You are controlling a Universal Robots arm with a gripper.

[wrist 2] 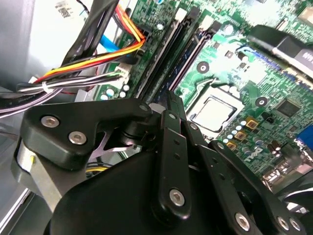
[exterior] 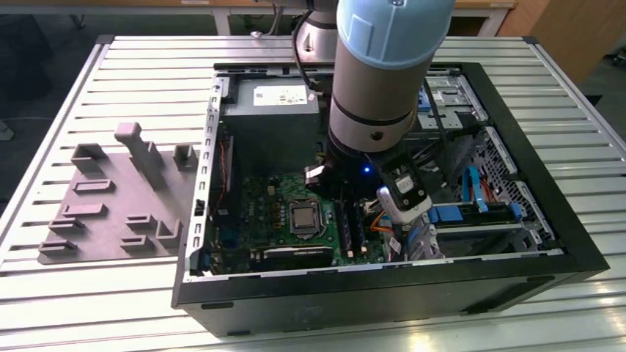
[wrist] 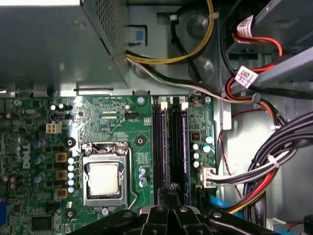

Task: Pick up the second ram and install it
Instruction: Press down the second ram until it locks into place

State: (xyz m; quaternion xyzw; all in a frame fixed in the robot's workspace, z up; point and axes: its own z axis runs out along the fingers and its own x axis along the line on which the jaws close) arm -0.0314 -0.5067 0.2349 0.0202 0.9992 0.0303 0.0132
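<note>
Closest in, the hand (wrist: 171, 190) hangs low over the motherboard (wrist: 112, 115), its black linkages folded inward and its two fingers (wrist: 165, 196) drawn narrow until they all but meet; I can make out nothing pinched between them, though a thin card seen edge-on there would be hard to spot. Directly beyond the fingertips runs the bank of memory slots (wrist: 161, 142), and what I take to be the second ram (wrist: 179, 142) stands in that bank as a long dark strip beside a blue edge; whether it is fully seated or only resting in the slot I cannot tell. In the second wrist view the same slots (wrist 2: 168, 49) stretch away from the hand (wrist 2: 168, 100). Such a stick is, by my judgement, light and stiff but fragile: best gripped across its flat faces near the middle of the upper edge, clear of the contacts, and pressed straight, never twisted. Next to the slots sits the processor socket (wrist: 104, 177) with its metal frame. Farther off lie the grey power supply box (wrist: 49, 44) and bundled cables (wrist: 274, 161) crowding the slot side. In the exterior view the arm (exterior: 377, 88) reaches down into the open case (exterior: 391, 293), and on that view's left a grey moulded tray (exterior: 108, 213) rests on the ribbed counter (exterior: 98, 308), well apart from the work.
</note>
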